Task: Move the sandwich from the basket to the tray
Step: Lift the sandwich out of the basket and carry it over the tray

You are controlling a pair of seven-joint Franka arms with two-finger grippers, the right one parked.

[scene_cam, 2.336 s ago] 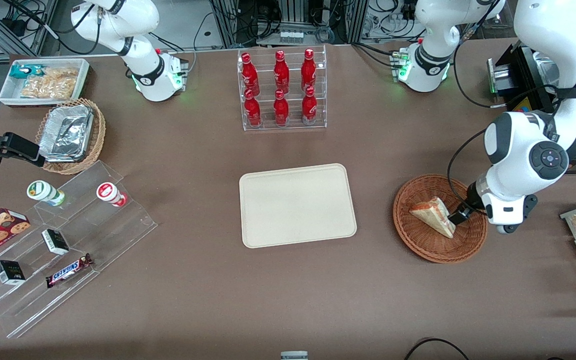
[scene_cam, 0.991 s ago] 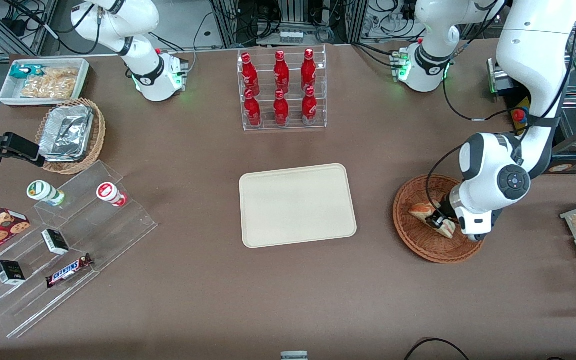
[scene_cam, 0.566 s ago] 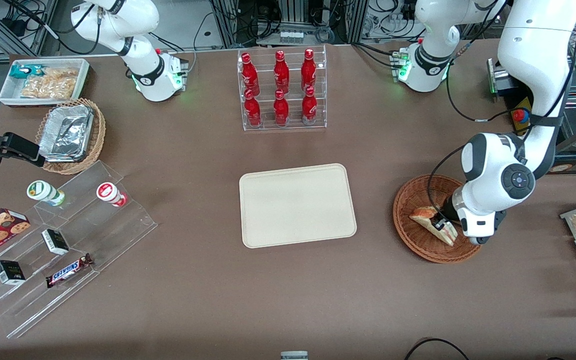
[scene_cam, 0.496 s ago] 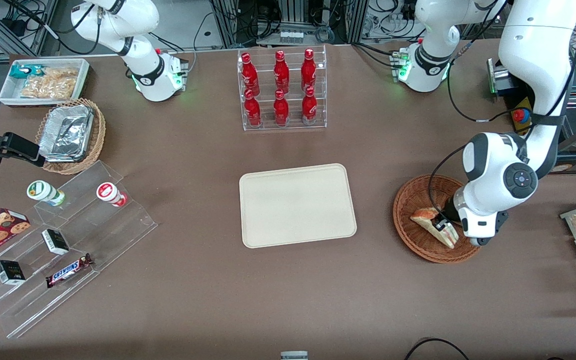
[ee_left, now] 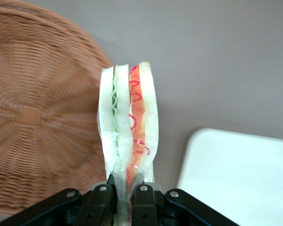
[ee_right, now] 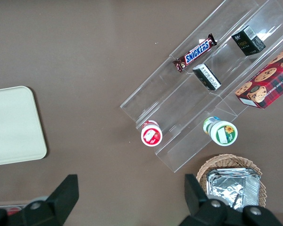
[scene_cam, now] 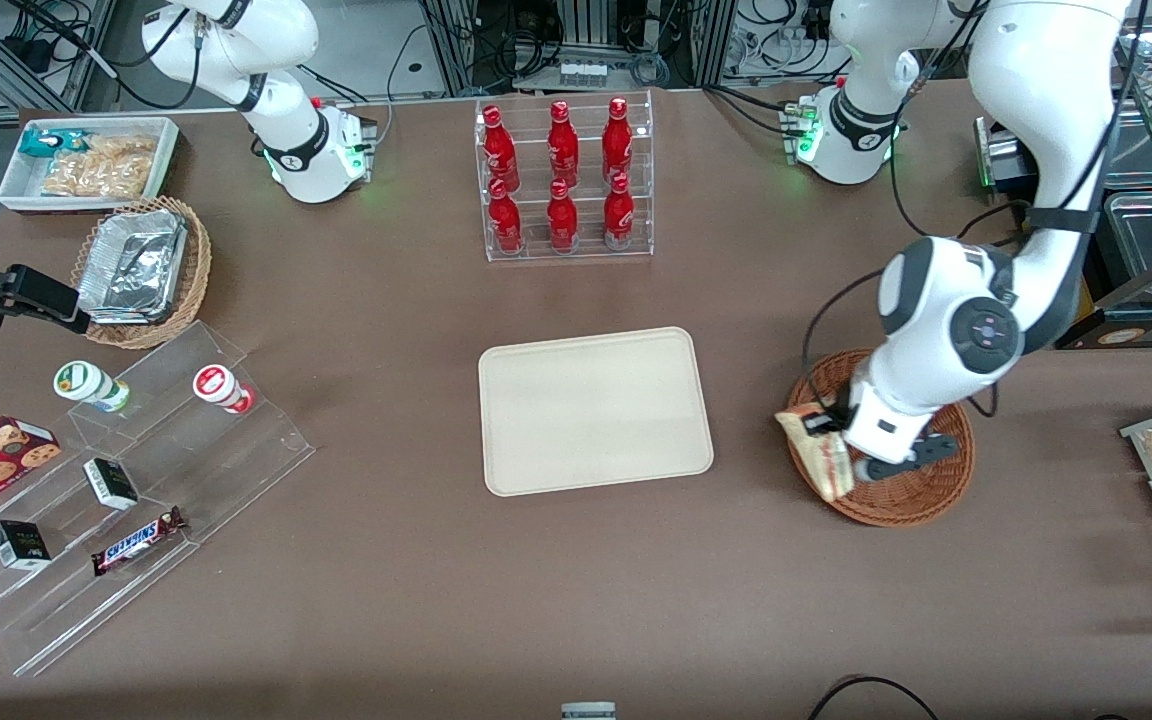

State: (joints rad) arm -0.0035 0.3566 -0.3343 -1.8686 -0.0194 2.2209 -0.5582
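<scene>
Pale sandwich (ee_left: 127,127) is pinched at one end by the claw (ee_left: 125,193), above the basket (scene_cam: 911,495) rim. Soft layers could slip or splay before the tray (scene_cam: 591,410) is reached.

pincer (ee_left: 125,195) fingertips in view, basket (ee_left: 33,117) blurred

Hand (scene_cam: 821,432) lifted sandwich (scene_cam: 826,462) off basket (scene_cam: 921,495) floor, toward tray (scene_cam: 594,410)

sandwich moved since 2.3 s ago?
Yes. The sandwich, shut in the left gripper, has shifted from mid-basket to over its rim on the tray side.
</scene>
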